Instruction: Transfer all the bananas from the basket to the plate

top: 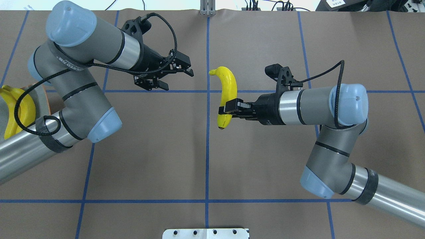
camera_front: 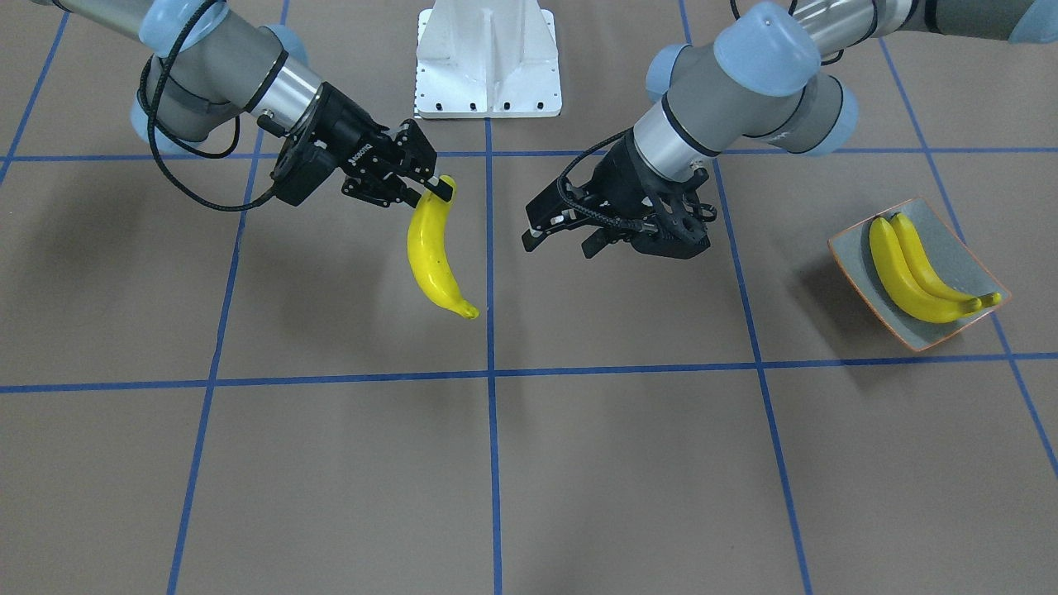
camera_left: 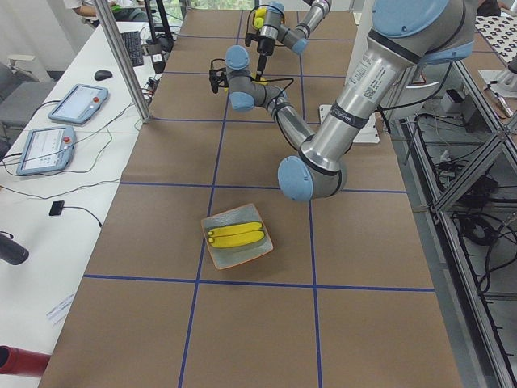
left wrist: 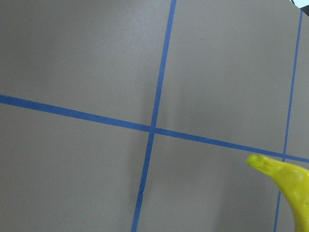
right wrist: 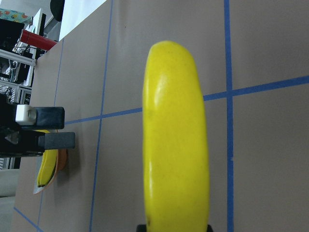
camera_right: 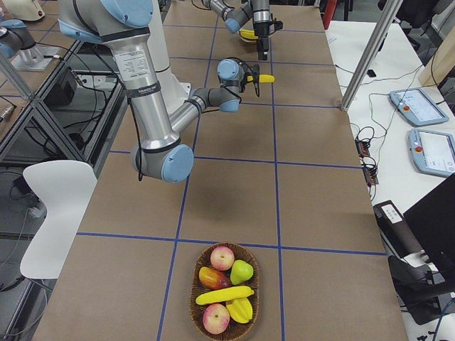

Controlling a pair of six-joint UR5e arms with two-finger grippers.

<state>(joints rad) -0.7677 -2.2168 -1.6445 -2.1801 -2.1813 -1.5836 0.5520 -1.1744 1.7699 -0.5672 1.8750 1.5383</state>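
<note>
My right gripper (top: 227, 110) is shut on one yellow banana (top: 227, 96) near its blossom end and holds it above the table's middle; it also shows in the front view (camera_front: 438, 189), where the banana (camera_front: 434, 260) hangs down. My left gripper (top: 177, 79) is open and empty, a short way from that banana, whose tip shows in the left wrist view (left wrist: 285, 186). The grey-green plate (camera_front: 955, 248) at the table's left end holds two bananas (camera_front: 905, 277). A fourth banana (camera_right: 224, 295) lies in the basket (camera_right: 195, 298).
The wicker basket at the table's right end also holds apples (camera_right: 222, 257) and other fruit. The robot's white base (camera_front: 488, 58) stands at the table's middle edge. Blue tape lines cross the brown table. The left arm's elbow partly hides the plate (top: 41, 94) in the overhead view.
</note>
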